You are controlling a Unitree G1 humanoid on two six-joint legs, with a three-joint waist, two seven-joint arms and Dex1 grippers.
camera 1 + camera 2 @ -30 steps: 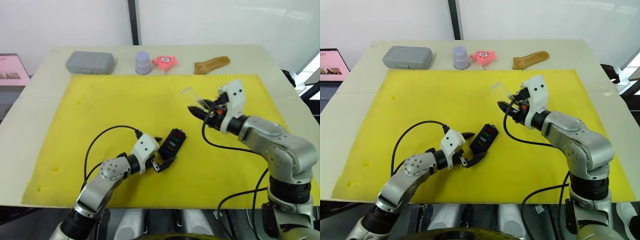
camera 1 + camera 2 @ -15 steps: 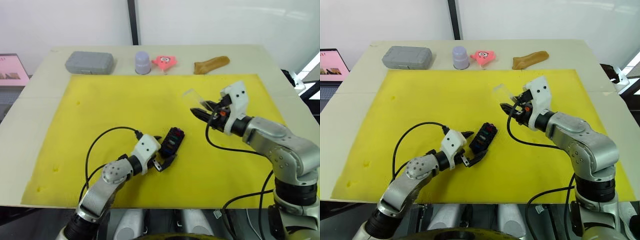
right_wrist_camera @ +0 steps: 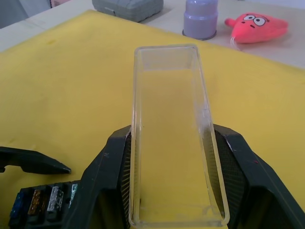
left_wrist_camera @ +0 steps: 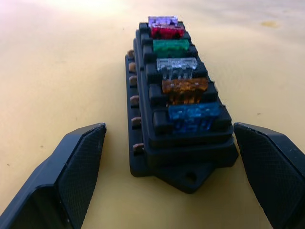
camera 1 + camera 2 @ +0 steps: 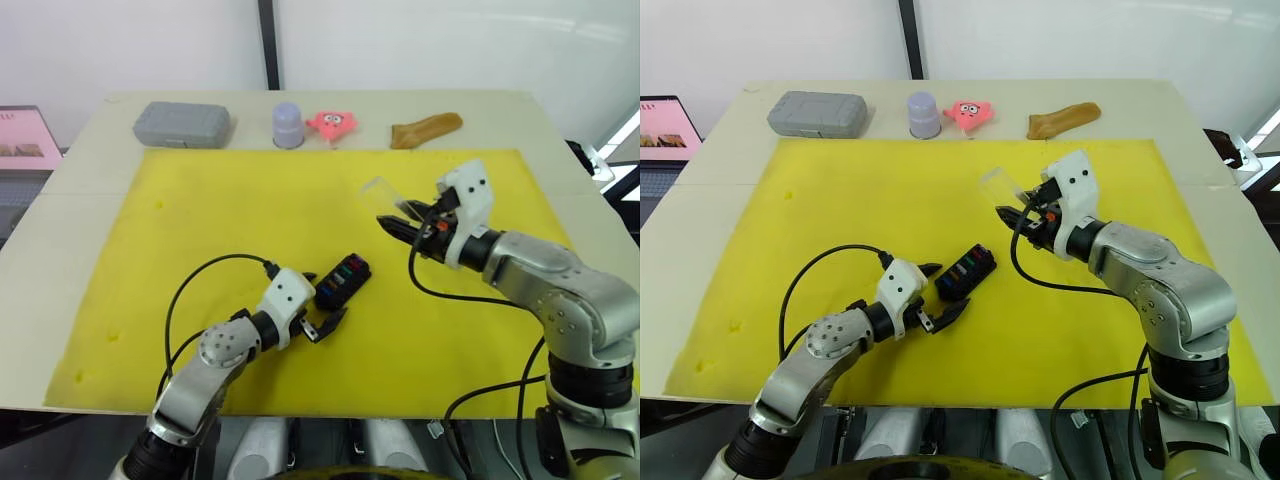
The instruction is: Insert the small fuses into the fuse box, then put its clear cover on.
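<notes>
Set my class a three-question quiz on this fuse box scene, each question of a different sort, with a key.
1. True or false: the left gripper is shut on the fuse box.
2. How many small fuses sit in the fuse box?
3. The right gripper holds: A) the lilac cup, B) the clear cover, C) the grey case.

Key:
1. False: its fingers stand open either side of the box, which lies on the yellow mat.
2. Six.
3. B.
</notes>
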